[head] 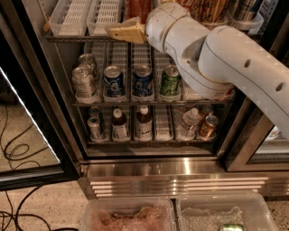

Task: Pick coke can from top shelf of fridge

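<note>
The fridge (180, 169) stands open, with a stainless steel base. Its top shelf (72, 20) holds white slatted trays along the upper edge of the view. A red coke can (137, 8) stands on that shelf, cut off by the top of the frame. More red packaging with white script (198, 5) shows to its right, behind the arm. My gripper (119, 30), with tan fingers, sits at the front rail of the top shelf, just below and left of the red can. The white arm (226, 63) reaches in from the right and hides part of the shelves.
The shelf below holds silver cans (83, 81), two blue cans (113, 80) and a green can (170, 81). Bottles (119, 124) and small cans stand on the lower shelf. The black-framed glass door (27, 113) hangs open at left. Two clear plastic bins (128, 216) sit at the bottom. Cables (13, 149) lie on the floor.
</note>
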`<act>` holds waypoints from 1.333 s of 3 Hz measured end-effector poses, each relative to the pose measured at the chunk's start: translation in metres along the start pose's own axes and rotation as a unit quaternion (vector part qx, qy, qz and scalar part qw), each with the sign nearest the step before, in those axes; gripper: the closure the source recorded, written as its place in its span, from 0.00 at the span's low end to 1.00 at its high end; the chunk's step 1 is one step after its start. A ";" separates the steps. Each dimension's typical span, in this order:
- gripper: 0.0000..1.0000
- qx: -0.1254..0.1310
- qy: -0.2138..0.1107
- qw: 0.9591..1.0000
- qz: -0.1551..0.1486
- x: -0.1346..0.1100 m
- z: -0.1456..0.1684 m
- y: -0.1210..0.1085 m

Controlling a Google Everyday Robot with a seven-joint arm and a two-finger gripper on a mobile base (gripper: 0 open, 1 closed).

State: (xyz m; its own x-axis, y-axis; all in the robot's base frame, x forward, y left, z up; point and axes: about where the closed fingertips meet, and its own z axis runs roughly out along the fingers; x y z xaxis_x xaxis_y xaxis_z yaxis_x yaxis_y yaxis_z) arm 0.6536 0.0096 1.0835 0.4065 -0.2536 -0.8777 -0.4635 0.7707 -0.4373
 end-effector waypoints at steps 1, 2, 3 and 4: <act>0.00 -0.025 0.008 1.000 0.013 0.005 0.002 0.021; 0.00 -0.019 -0.003 0.999 0.026 -0.002 0.014 0.021; 0.00 -0.019 -0.003 0.999 0.026 -0.002 0.014 0.021; 0.19 -0.019 -0.003 0.999 0.026 -0.002 0.014 0.021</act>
State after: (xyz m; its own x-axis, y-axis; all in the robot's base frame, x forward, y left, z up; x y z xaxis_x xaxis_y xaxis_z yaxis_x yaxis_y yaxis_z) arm 0.6545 0.0344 1.0786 0.3857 -0.2094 -0.8985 -0.5135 0.7604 -0.3977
